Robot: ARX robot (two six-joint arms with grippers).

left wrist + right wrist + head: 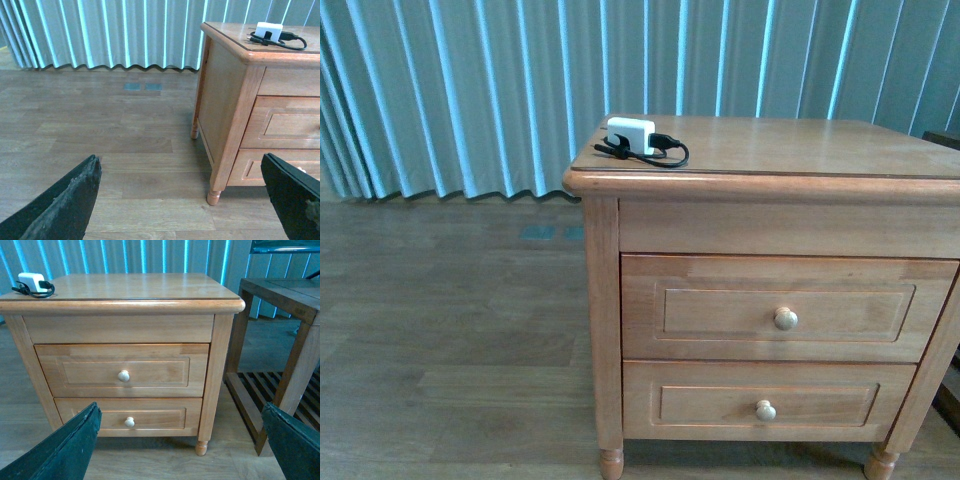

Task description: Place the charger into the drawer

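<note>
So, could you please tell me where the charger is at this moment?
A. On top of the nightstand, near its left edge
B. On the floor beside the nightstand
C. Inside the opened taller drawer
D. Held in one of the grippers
A: the charger, with its black cable, lies on the nightstand top near the left edge, and the taller drawer is shut.

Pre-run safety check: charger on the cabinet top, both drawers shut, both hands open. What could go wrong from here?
1. The charger sits near the left edge of the cabinet top; a clumsy approach could push it off, or its loose black cable could snag.
2. The drawer is shut, and the shorter drawer below has the same knob, so the wrong one might get pulled.
</note>
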